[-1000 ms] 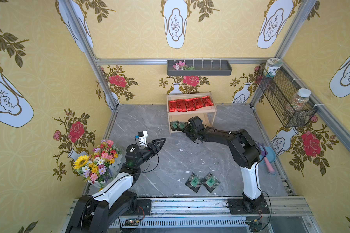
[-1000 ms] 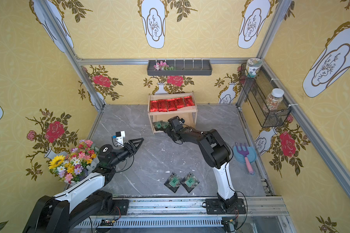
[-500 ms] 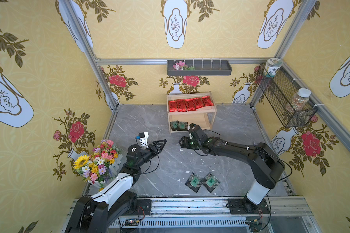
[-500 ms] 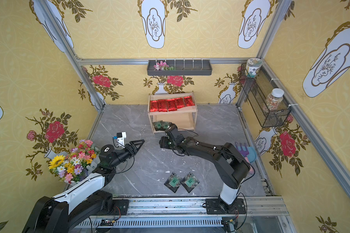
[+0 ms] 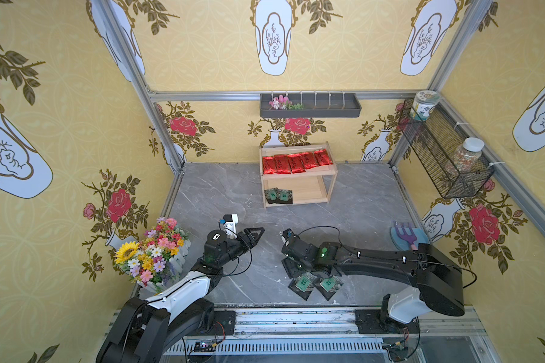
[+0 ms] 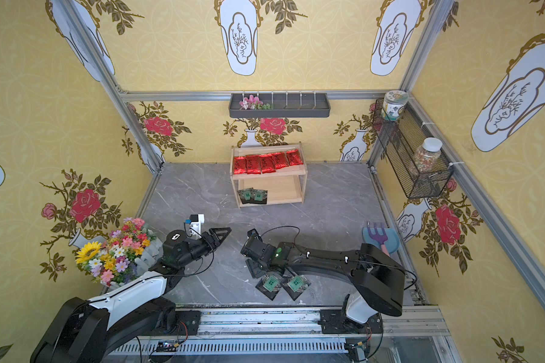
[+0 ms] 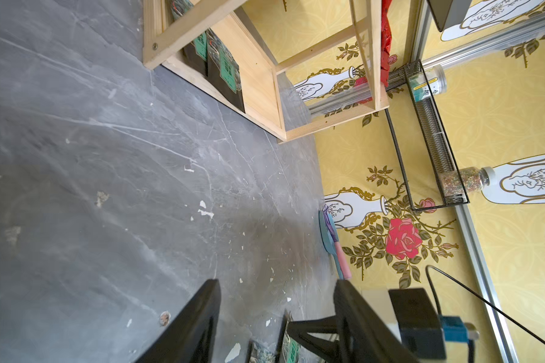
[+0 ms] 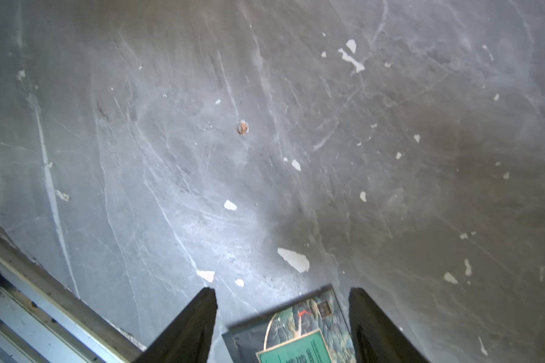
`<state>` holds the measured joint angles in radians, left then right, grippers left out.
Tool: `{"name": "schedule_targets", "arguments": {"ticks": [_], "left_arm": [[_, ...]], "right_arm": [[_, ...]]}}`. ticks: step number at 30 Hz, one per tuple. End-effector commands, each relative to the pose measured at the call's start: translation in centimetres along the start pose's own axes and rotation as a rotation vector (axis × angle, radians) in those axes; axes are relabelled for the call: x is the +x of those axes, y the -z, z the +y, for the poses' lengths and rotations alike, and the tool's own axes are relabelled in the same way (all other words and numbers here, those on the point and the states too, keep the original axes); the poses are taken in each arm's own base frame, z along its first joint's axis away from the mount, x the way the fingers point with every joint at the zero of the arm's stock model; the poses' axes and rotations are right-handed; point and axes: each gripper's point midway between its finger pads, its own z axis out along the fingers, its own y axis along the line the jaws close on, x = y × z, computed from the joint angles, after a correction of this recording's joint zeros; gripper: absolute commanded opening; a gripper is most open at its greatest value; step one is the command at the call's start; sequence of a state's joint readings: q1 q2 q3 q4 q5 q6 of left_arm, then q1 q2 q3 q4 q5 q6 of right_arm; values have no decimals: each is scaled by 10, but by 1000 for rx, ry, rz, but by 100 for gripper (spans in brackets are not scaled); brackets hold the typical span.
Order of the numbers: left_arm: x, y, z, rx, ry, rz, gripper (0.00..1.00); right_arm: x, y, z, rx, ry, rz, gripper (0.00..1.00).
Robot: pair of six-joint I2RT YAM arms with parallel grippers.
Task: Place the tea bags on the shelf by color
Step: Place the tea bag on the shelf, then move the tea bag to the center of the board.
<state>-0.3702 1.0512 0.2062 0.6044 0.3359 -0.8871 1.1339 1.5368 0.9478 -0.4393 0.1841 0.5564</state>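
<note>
Red foil oblong sachets (image 5: 296,163), five abreast, fill the upper board of the small two-tier light wooden shelf (image 5: 309,191) in both top views. Two dark square packets with green labels (image 5: 278,195) lie at the left end of its lower board. Two loose packets (image 5: 303,282) of the same kind lie flat near the front edge of the grey marbled desk (image 5: 217,195), well apart from the shelf.

Left wrist view: my left tool (image 7: 277,284) is released, with nothing between its jaws. The desk is scuffed and flecked with white chips, and the yellow floral walls (image 7: 501,125) stand close.

Right wrist view: my right tool (image 8: 282,292) is spread wide, straddling one loose packet without gripping it.

I judge the packets light, thin, slick and easily creased. Since they lie flat, I would pinch one by a raised edge or corner.
</note>
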Motion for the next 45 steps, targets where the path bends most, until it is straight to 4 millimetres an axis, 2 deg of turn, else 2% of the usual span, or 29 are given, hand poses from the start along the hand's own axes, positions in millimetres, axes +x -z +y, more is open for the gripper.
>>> {"name": "schedule_targets", "arguments": {"ticks": [1, 5, 15, 22, 26, 34, 43, 45], "left_arm": [[3, -1, 6, -23, -6, 7, 63], [3, -2, 8, -42, -5, 14, 63], [1, -5, 8, -57, -2, 23, 65], [2, -6, 12, -72, 3, 29, 65], [2, -7, 13, -78, 2, 31, 65], [1, -4, 15, -84, 0, 18, 65], [3, -2, 22, -102, 4, 12, 65], [6, -2, 25, -100, 13, 18, 65]], "right_arm": [[22, 5, -11, 59, -37, 41, 72], [43, 4, -7, 19, -77, 73, 73], [72, -2, 9, -7, -117, 80, 68], [84, -10, 14, 0, -133, 90, 62], [84, -19, 14, 7, -131, 87, 60], [59, -40, 13, 14, -19, 46, 57], [-4, -66, 36, -141, 225, -44, 56], [-15, -72, 36, -159, 251, -54, 56]]}}
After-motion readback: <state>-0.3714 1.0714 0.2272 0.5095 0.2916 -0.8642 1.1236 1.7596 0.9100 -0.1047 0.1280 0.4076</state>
